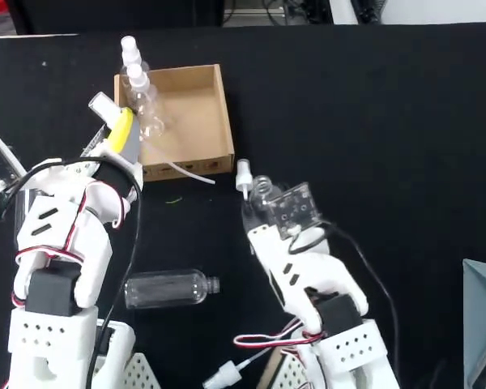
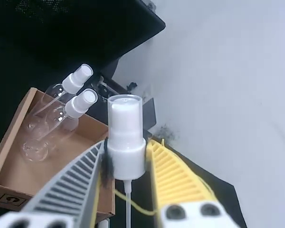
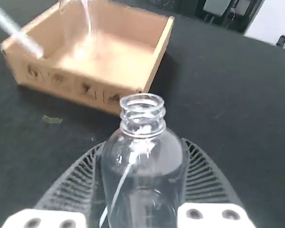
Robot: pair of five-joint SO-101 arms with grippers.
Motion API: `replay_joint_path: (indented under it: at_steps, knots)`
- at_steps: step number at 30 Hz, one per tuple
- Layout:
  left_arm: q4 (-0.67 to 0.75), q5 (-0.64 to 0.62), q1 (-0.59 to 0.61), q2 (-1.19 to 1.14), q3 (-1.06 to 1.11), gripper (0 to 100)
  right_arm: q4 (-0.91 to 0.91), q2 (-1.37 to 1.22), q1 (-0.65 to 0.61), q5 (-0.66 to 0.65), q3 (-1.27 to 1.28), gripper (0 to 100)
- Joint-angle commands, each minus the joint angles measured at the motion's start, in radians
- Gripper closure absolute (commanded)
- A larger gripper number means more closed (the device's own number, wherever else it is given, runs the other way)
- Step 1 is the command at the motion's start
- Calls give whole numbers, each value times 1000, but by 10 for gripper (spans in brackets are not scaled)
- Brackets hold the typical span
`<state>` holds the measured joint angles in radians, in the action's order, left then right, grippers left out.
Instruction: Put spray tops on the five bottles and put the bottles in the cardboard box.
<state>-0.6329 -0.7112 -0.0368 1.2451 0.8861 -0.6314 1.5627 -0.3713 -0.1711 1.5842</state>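
My left gripper (image 1: 115, 123), with one grey and one yellow finger, is shut on a white spray top (image 2: 125, 128) beside the near left corner of the cardboard box (image 1: 225, 113). Its thin dip tube (image 1: 182, 168) trails along the box's front wall. Two capped bottles (image 2: 61, 111) lie in the box, leaning on its far left corner. My right gripper (image 1: 265, 203) is shut on an upright clear bottle (image 3: 142, 161) with a bare threaded neck, just in front of the box's near right corner. A small white spray top (image 1: 243, 176) sits right beside that neck.
An uncapped clear bottle (image 1: 168, 288) lies on its side on the black table between the two arm bases. Another spray top (image 1: 227, 375) lies at the near edge. A grey-blue object (image 1: 482, 324) stands at the right edge.
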Motion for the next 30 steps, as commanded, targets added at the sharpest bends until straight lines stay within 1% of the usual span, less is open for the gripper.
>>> replay_joint_path:
  at_steps: [1, 7, 13, 18, 22, 26, 30]
  knots:
    - [25, -9, -1, 20, -22, 972, 28, 25, -51, -60, -2, 877]
    - [25, -11, -4, 20, -22, 972, 28, 25, -64, -101, 1, 877]
    - [18, -6, -91, 20, -22, 972, 28, 25, -64, -157, 2, 877]
    - [17, -2, -140, 20, -21, 972, 25, 25, -64, -158, 2, 877]
    - [17, 44, -183, 20, -19, 972, 21, 25, -64, -158, 2, 877]
    - [25, 46, -216, 20, 1, 972, 21, 25, -64, -158, 2, 877]
    - [26, 46, -217, 20, 2, 972, 20, 25, -64, -160, 2, 877]
